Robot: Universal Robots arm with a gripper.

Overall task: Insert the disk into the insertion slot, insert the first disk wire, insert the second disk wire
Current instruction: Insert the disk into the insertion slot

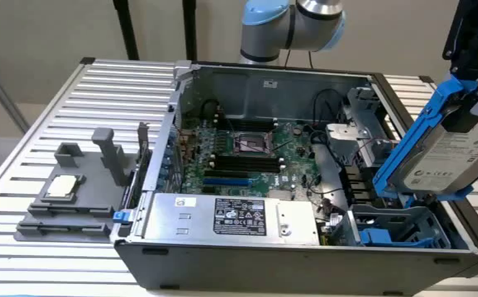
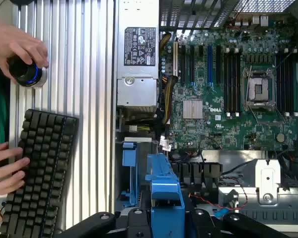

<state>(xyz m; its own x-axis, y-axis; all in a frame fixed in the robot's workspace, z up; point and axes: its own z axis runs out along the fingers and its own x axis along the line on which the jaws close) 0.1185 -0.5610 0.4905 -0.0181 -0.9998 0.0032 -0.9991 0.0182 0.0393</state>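
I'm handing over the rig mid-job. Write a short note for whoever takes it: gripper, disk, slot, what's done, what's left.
Gripper: shut on the disk, held by its blue carrier.
Disk: in the air, tilted on edge, above the insertion slot at the exterior view's right end of the case.
Slot: no drive seated in it.
Done: the disk is in the grip.
Left: seating the disk, then both disk wires.
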